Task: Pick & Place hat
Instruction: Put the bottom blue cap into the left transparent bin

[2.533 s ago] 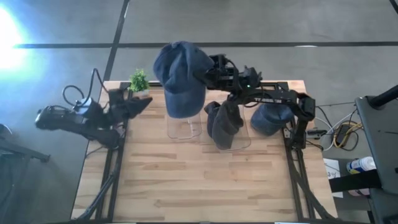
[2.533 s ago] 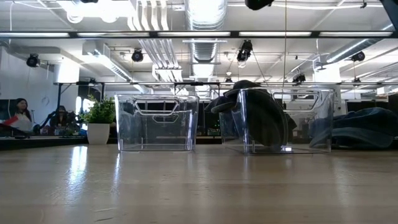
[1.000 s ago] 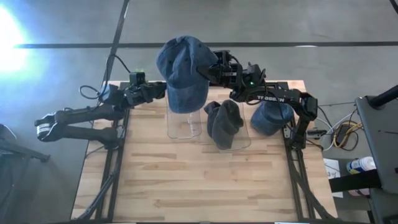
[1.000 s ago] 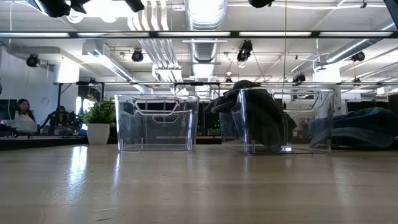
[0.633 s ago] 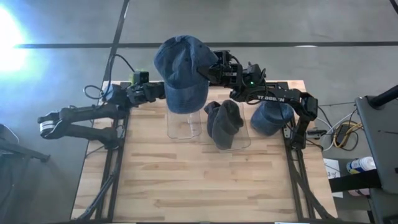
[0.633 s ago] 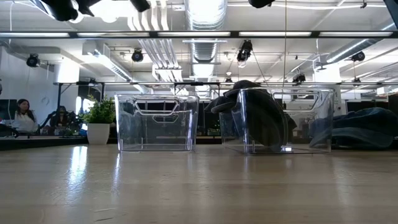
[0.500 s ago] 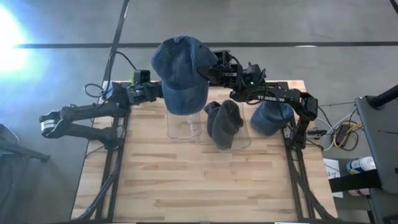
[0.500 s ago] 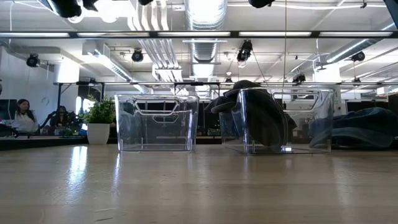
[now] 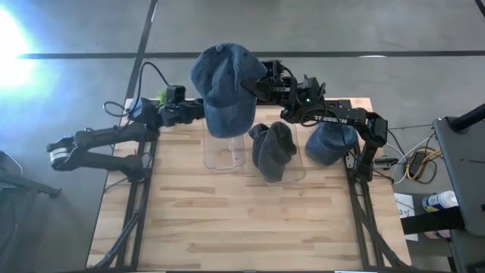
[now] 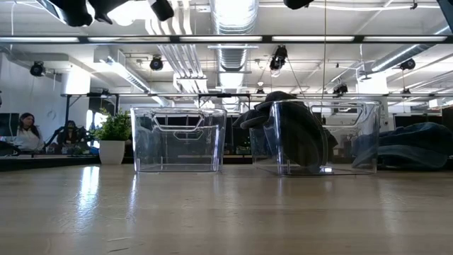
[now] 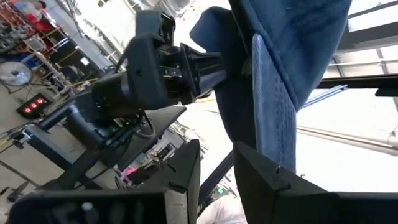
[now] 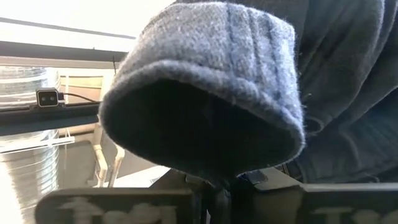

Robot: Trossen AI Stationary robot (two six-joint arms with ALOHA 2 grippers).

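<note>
A blue denim cap (image 9: 222,83) hangs high above the far edge of the table, over an empty clear bin (image 9: 225,152). My right gripper (image 9: 256,85) reaches in from the right and is shut on the cap. My left gripper (image 9: 198,111) stands at the cap's left side. Its fingers are open in the left wrist view (image 11: 216,163), with a denim edge (image 11: 273,106) coming down just in front of one of them. Whether it touches the cap I cannot tell. The cap is above the low view's frame. My right gripper pinches a fold of the cap's edge (image 12: 214,168) between its two fingers, on the cap's right side (image 9: 248,85). It comes in pointing steeply upward from the table's right. The cap is lifted clear and hangs in front of and below the fingers.
A second clear bin (image 9: 282,163) to the right holds a dark grey hat (image 9: 273,148) draped over its rim. Another blue cap (image 9: 331,142) lies on the table near the right arm's base. A small potted plant (image 10: 113,136) stands at the far left corner. The near half of the table (image 9: 242,227) is bare wood.
My left arm has swung up from the table's left edge and reached right toward the held cap, closing the last bit of distance in the past second. The cap has stayed high in my right gripper, swaying only slightly.
</note>
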